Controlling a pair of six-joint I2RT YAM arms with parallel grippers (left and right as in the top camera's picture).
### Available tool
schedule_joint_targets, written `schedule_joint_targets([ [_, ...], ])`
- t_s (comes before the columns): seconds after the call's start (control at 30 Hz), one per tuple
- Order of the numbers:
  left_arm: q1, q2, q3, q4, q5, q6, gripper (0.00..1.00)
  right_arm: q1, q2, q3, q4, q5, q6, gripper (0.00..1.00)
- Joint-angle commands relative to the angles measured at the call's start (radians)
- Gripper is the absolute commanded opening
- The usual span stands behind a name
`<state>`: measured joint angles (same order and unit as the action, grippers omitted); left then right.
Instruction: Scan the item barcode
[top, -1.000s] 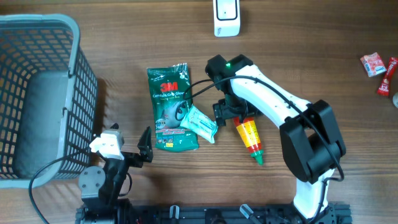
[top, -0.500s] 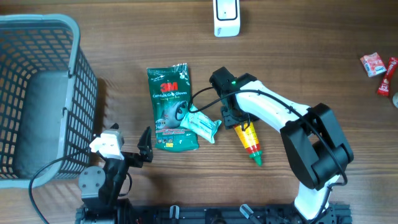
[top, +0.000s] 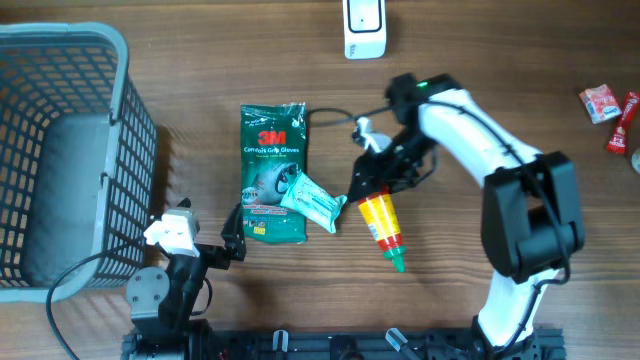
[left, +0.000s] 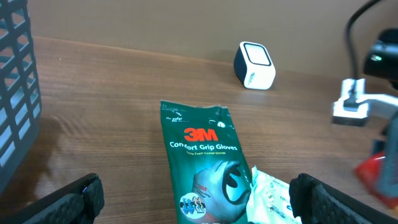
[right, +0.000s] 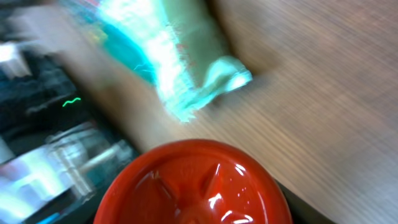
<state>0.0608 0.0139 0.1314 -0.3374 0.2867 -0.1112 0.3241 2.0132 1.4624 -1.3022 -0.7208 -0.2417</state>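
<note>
Now right pincer (top: 372, 186) is gripping the red-based bottle (top: 384, 225) mid-surface (top: 200, 60); left pincer (left: 199, 196) is sitting open. Next prob.: carrying it, barcode facing scanner (top: 362, 25) at far edge.

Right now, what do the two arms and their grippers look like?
The right arm has white shells with black joints, a green light near the wrist, a thin black cable and a black right gripper. The left arm is mostly black, with a white block on top and a black lead; the left gripper has black fingers.
</note>
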Motion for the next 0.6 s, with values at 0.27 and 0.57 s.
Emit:
schedule_joint_targets([
  [0.27, -0.005, -0.007, -0.003, 0.003, 0.012, -0.006, 1.0, -0.117, -0.053, -0.008, -0.31, -0.445, -0.497, 0.41],
  [0.57, -0.005, -0.007, -0.003, 0.003, 0.012, -0.006, 1.0, -0.114, -0.475, -0.304, -0.303, -0.567, -0.404, 0.41],
])
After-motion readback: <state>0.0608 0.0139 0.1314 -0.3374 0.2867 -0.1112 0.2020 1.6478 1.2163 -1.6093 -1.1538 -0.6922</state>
